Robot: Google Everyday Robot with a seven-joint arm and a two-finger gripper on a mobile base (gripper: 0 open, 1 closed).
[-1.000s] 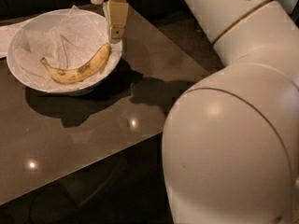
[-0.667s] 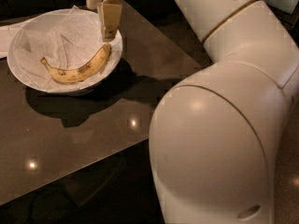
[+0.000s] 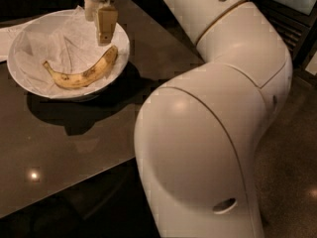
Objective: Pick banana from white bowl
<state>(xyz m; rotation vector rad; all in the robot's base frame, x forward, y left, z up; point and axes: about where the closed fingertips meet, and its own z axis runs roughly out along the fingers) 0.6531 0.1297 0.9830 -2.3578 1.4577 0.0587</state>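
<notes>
A curved yellow banana with brown speckles lies in a wide white bowl lined with crinkled white paper, at the upper left of the camera view. My gripper hangs over the bowl's right half, its tan fingers pointing down just above the banana's right end. It holds nothing that I can see. The bowl stands on a dark glossy table.
My large white arm fills the right and centre of the view and hides the table's right side. A flat white paper sheet lies at the far left behind the bowl. The table's front edge runs diagonally across the lower left.
The gripper has moved left from the bowl's right rim to over the bowl, above the banana's right end. The arm has swung further into view. The banana has not moved.
</notes>
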